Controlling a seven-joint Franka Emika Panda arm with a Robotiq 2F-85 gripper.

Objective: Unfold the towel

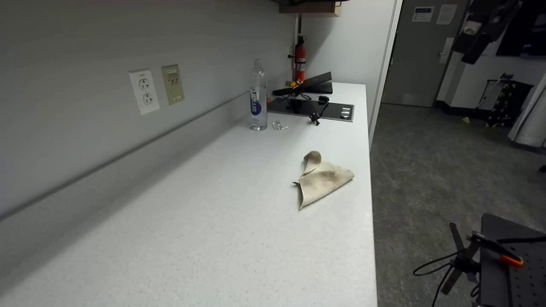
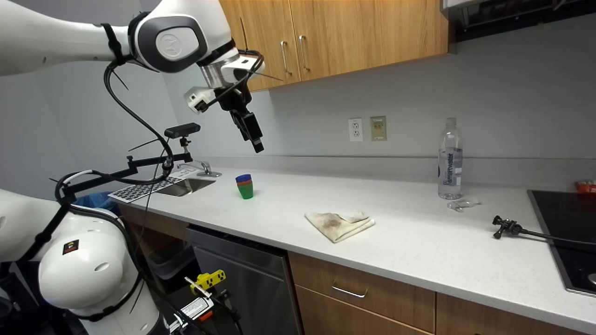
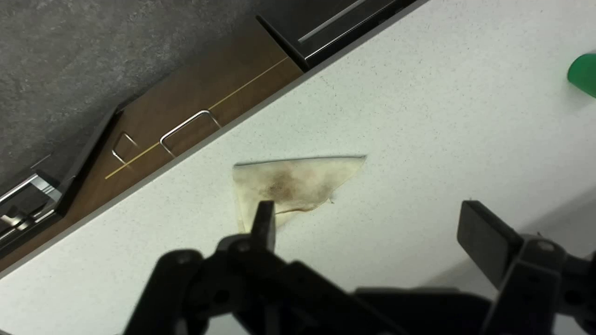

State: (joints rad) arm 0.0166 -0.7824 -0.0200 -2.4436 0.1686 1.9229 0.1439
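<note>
A cream towel with brown stains lies folded on the white counter near its front edge. It shows in both exterior views (image 1: 326, 185) (image 2: 336, 225) and in the wrist view (image 3: 293, 184). In an exterior view, one small corner stands curled up at its far side. My gripper (image 3: 368, 209) is wide open with nothing between its fingers. It hangs well above the counter, apart from the towel, as seen in an exterior view (image 2: 257, 146). It also shows at the upper right in an exterior view (image 1: 470, 55). In the wrist view the left finger hides a bit of the towel.
A clear water bottle (image 1: 258, 98) stands near the wall, with a small clear object (image 2: 463, 204) beside it. A black cooktop (image 2: 572, 232) with a cable lies beyond. Stacked cups (image 2: 245, 187) stand near the sink (image 2: 188, 187). Wooden cabinets (image 2: 335, 37) hang above the counter (image 2: 279, 195).
</note>
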